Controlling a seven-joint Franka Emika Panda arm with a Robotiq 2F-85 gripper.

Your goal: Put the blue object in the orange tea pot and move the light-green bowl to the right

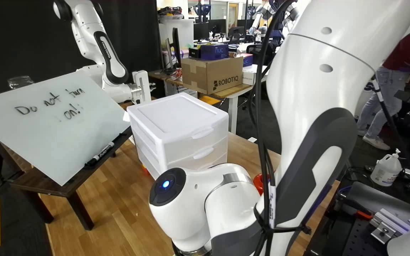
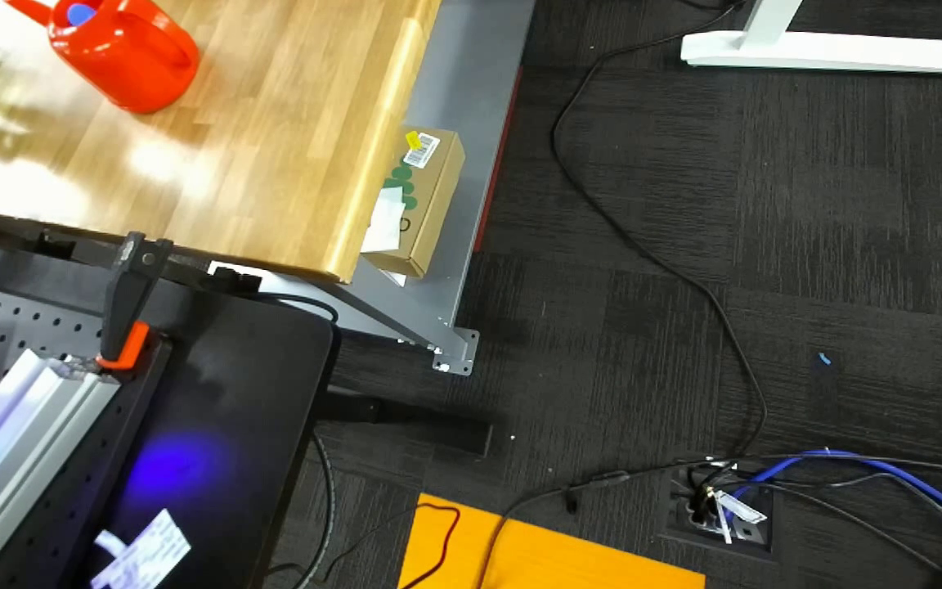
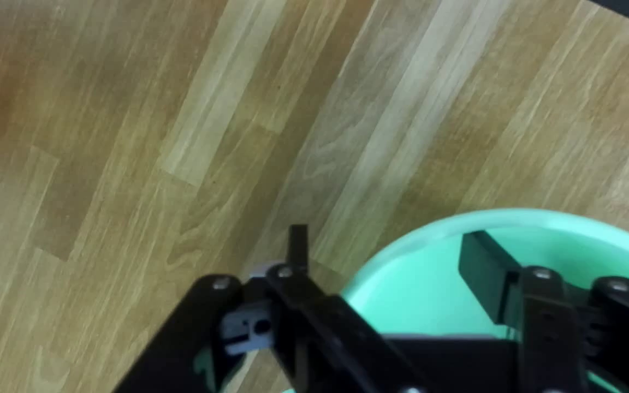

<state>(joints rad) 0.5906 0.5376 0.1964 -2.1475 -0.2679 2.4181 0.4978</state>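
Gripper (image 3: pixel 388 255) straddles the light-green bowl (image 3: pixel 429 297) at the rim, fingers apart, one outside, one over the inside, contact unclear; in an exterior view, orange tea pot (image 2: pixel 132 61) sits on the wooden table (image 2: pixel 275 114), blue object (image 2: pixel 80 14) visible in its opening.

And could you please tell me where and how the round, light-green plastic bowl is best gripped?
Likely by the upper-left rim in the wrist view, from above: the light-green bowl stands mouth up, so one finger can go inside and one outside its narrow edge. The black gripper straddles the rim there, jaws apart.
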